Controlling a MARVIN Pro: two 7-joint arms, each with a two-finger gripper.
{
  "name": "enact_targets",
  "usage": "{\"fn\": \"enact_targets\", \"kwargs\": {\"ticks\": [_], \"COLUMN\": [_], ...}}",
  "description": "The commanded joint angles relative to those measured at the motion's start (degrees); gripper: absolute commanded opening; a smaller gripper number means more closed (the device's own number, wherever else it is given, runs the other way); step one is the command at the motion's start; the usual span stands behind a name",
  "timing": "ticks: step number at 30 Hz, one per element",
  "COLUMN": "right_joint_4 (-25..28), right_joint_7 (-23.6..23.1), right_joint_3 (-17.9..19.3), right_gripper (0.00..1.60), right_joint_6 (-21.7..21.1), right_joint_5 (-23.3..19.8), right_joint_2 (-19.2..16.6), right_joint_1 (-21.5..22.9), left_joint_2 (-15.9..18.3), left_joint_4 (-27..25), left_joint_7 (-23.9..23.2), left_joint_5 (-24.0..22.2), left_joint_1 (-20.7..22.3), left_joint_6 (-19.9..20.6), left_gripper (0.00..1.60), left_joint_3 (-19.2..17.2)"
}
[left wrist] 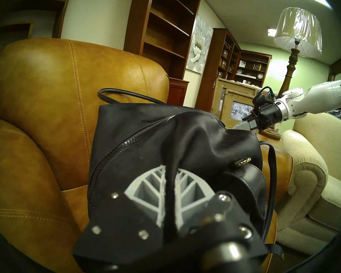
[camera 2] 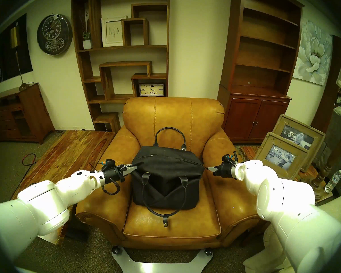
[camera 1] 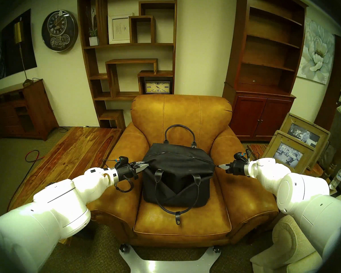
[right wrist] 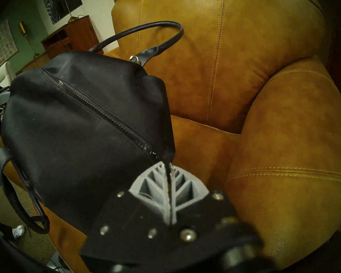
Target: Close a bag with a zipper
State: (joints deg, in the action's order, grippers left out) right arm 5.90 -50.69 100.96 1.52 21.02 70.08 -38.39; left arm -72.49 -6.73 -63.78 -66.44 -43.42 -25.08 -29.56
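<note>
Bag (camera 1: 177,168) on armchair seat (camera 1: 182,217), stretched between left end effector (camera 1: 144,165), clamped on fabric, and right end effector (right wrist: 168,168), pinching apparently the pull; zipper (right wrist: 98,111) nearly closed, final tug needed.

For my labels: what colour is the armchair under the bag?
Tan-brown leather armchair with lighter stitching, best in the head view.

Hidden and cut-off parts

Left gripper (left wrist: 170,180) fingertips are buried in bag (left wrist: 138,132) fabric; the zipper (right wrist: 98,107) pull vanishes between right gripper (right wrist: 168,169) fingers at 5 o'clock.
</note>
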Motion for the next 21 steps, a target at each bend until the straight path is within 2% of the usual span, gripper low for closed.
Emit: {"fn": "enact_targets", "kwargs": {"ticks": [1, 14, 18, 19, 21], "right_joint_4": [1.3, 0.8, 1.9, 1.9, 2.6], "right_joint_7": [3.0, 6.5, 6.6, 5.9, 5.1], "right_joint_3": [-0.4, -2.4, -3.9, -3.9, -4.6], "right_gripper": [0.00, 0.00, 0.00, 0.72, 0.72], "right_joint_6": [-0.2, -0.3, 1.2, 1.2, 2.3], "right_joint_5": [0.6, 3.9, 5.8, 5.8, 6.7], "right_joint_2": [0.2, 2.8, 2.0, 1.6, 0.6], "right_joint_1": [0.8, -1.5, -1.4, -1.1, -0.5], "left_joint_2": [3.1, 3.0, 3.4, 3.5, 3.7], "left_joint_4": [0.5, 0.5, 0.2, 0.2, -0.1], "left_joint_7": [0.3, -0.7, -2.0, -2.2, -3.1], "left_joint_5": [-0.9, -0.8, -1.3, -1.4, -1.7], "left_joint_1": [1.7, 1.5, 1.5, 1.6, 1.8], "left_joint_6": [-0.3, -0.6, -0.6, -0.6, -0.6], "left_gripper": [0.00, 0.00, 0.00, 0.07, 0.07], "left_joint_3": [-1.1, -1.5, -2.3, -2.4, -2.9]}}
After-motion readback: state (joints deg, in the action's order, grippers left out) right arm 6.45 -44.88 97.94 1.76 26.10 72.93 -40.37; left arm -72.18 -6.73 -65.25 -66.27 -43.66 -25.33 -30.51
